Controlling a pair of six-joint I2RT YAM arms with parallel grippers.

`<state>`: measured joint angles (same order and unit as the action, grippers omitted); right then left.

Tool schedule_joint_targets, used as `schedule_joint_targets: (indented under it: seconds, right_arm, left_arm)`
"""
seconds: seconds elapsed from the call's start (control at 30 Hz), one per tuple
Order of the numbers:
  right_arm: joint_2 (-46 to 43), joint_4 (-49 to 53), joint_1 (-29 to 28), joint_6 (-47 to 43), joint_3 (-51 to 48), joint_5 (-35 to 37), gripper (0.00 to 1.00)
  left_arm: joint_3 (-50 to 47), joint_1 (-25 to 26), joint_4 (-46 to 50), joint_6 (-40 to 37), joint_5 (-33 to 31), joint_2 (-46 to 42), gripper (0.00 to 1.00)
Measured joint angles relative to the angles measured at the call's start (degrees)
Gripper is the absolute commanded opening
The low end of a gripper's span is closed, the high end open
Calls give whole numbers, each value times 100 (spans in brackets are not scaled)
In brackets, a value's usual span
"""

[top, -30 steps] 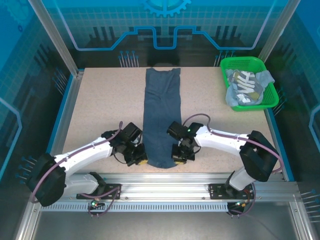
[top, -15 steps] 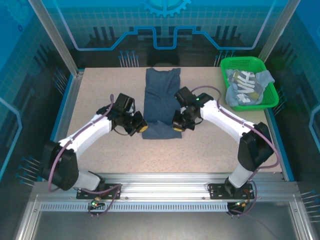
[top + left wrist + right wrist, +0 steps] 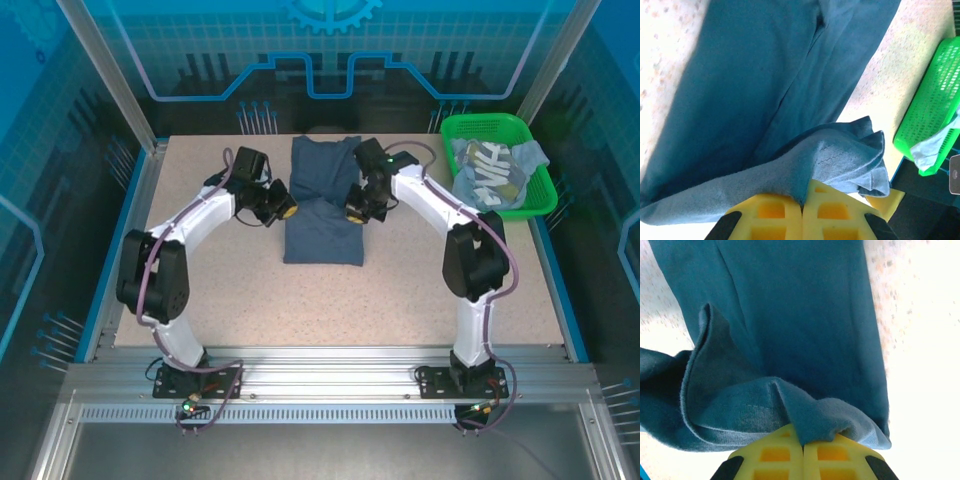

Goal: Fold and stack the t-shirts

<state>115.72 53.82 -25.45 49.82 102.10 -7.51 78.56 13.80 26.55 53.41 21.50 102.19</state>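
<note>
Both arms stretch far forward across the speckled counter [image 3: 420, 290], elbows out and wrists turned in toward the plain dark slate-blue t-shirt [image 3: 322, 238] lying mid-counter. The left claw [image 3: 284, 211] is pinched tight on the shirt's left edge and the right claw [image 3: 353, 213] on its right edge, with the cloth doubled over. Well to the shirt's right, a green plastic mesh basket [image 3: 485, 120] holds a grey-blue lettered t-shirt [image 3: 487, 172].

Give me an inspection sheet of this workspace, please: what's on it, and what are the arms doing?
Surface: speckled beige table.
Job's things: dark slate-blue t-shirt doubled over mid-table; grey-blue lettered t-shirt crumpled in the green mesh basket, far right.
Clutter: nothing seen.
Grippers: left end effector and right end effector each shut on a corner of the slate-blue shirt's hem.
Cables: purple cables along both arms.
Surroundings: blue-lit panels, aluminium frame.
</note>
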Motion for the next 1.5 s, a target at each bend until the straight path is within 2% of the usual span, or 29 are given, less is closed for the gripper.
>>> schedule_joint_targets:
  seconds: [0.27,0.3,0.37,0.4,0.53,0.6,0.63,0.7,0.77,0.87,0.97,1.07,1.2,1.33,1.5]
  right_arm:
    - [977,111,188,-151,1078,0,0]
    - [1110,136,208,-153,1217,0,0]
    - [1368,208,247,-184,1497,-7,3]
    - [1526,267,267,-197,1681,-22,11]
    - [2017,326,345,-387,2194,-48,49]
    - [2048,354,376,-514,2232,-44,57]
    - [2044,389,389,-603,2256,-39,58]
    - [1941,422,389,-693,2225,9,58]
    - [1578,310,385,-748,1784,92,59]
    - [527,90,369,-715,413,127,55]
    - [-525,-251,319,-496,-981,-11,56]
    - [-1049,-702,243,-221,-2013,-299,60]
    - [-1021,-1272,227,81,-2813,-675,60]
    - [-809,-1602,225,245,-2916,-892,58]
    - [-573,-1792,225,339,-2859,-962,50]
  left_arm:
    - [798,-170,-162,0,101,938,0]
    - [916,-177,-168,-2,118,1064,3]
    - [1130,-188,-188,-7,162,1314,18]
    - [1233,-195,-192,-42,192,1432,27]
    - [1473,-216,-155,-166,175,1714,50]
    - [1464,-225,-114,-247,118,1681,56]
    - [1399,-225,-146,-264,61,1617,57]
    - [1005,-225,-192,-258,-52,1266,57]
    - [363,-229,-175,-214,-131,669,52]
    - [-844,-234,-284,44,-133,-398,45]
    - [-2006,-234,-560,457,-13,-1102,46]
    - [-2693,-229,-796,809,122,-1099,50]
    - [-2903,-216,-1056,1115,264,-798,48]
    - [-2889,-201,-1419,1233,345,-533,41]
    - [-2857,-197,-1755,1318,420,-140,32]
